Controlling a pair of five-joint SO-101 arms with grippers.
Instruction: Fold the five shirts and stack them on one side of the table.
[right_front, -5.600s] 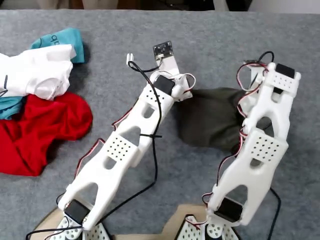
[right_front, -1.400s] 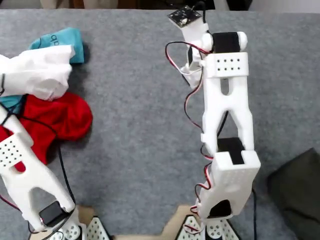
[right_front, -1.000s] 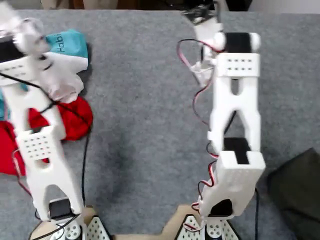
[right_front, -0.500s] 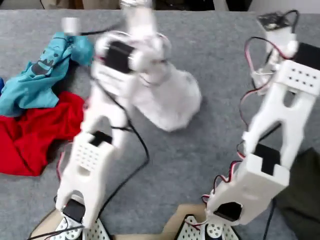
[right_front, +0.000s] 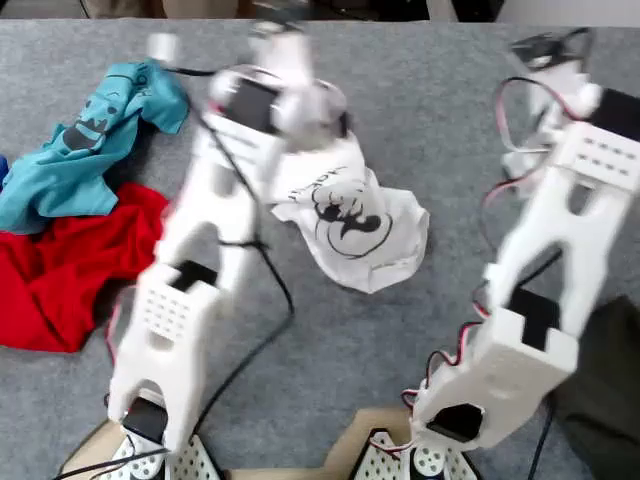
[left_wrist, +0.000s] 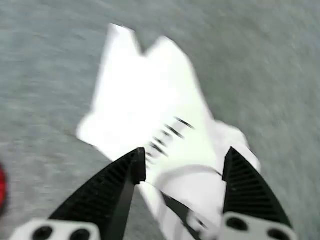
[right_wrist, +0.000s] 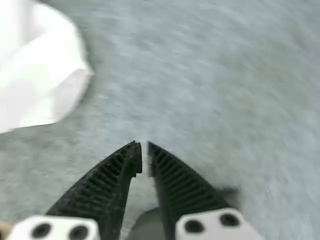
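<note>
Left claw (left_wrist: 185, 157): jaws spread wide, hanging over the white shirt (right_front: 352, 222), with the cloth lying below and between the two fingers. I cannot tell whether the tips touch the fabric. The white shirt sits around the middle of the grey desk (right_front: 330, 350), a little toward the far side. It is rumpled, with a round black print facing up. The left arm (right_front: 190, 300) runs from the near left corner up and across, and its wrist is over the shirt's far left edge. Right claw (right_wrist: 142, 146): jaws drawn together to a thin slit with nothing in them, above bare desk. The white shirt is off to one side of it and clear of the fingers. The right arm (right_front: 540, 260) stands along the right side of the desk, its wrist near the far right corner. The teal shirt (right_front: 85, 140) is bunched at the far left. The red shirt (right_front: 60, 265) is bunched just nearer than it, and the two touch. A dark shirt (right_front: 600, 400) lies at the near right edge, partly hidden behind the right arm and well apart from the others.
</note>
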